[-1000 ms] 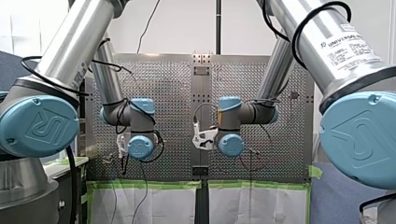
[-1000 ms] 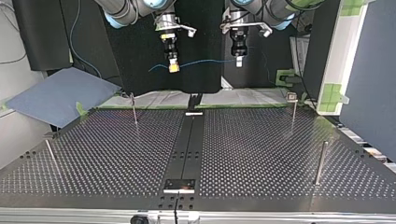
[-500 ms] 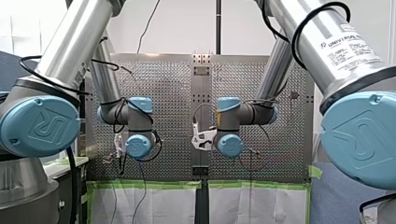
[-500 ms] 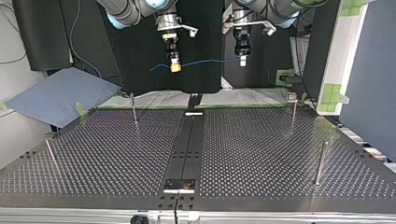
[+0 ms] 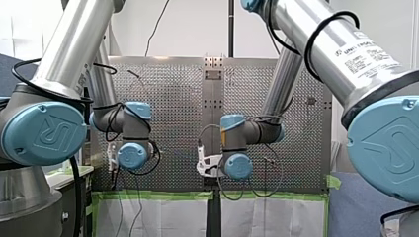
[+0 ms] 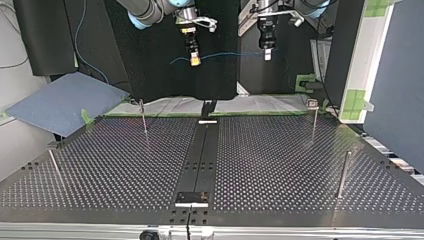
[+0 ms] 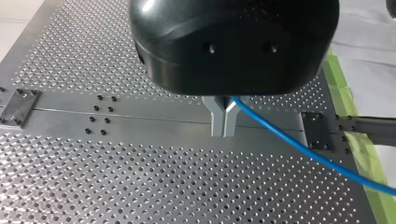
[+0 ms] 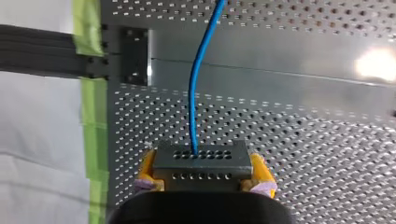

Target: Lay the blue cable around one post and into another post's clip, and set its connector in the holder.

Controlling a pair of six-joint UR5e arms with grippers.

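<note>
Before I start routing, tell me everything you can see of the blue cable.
The blue cable is thin, round and smooth-sheathed. One end enters a grey perforated connector clamped between the right gripper's yellow-padded jaws. Further along, the left gripper's metal jaws pinch it. Between them it runs nearly straight through the air, off the table, touching no post.

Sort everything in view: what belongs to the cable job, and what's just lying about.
Job: blue cable, connector, right gripper clamping it, left gripper pinching the cable, posts.
Lying about: blue-grey sheet, green tape, white cloth.
</note>
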